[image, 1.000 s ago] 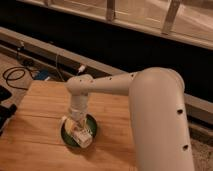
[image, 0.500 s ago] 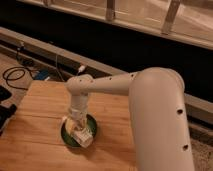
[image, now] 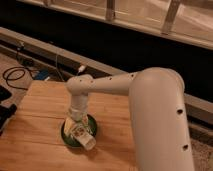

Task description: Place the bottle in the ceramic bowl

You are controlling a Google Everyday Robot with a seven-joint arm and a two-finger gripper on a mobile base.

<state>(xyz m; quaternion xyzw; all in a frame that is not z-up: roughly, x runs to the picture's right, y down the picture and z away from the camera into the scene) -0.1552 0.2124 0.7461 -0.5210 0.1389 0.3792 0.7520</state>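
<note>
The dark-green ceramic bowl sits on the wooden table, near its front middle. The pale cream bottle lies tilted across the bowl, one end sticking out over the front rim. My gripper hangs at a slant from the white arm, right over the bowl and just behind the bottle. The wrist hides the back half of the bowl.
The white arm reaches in from the right and covers the table's right side. Black cables lie on the floor at the left. A dark object sits at the table's left edge. A dark wall and railing run behind.
</note>
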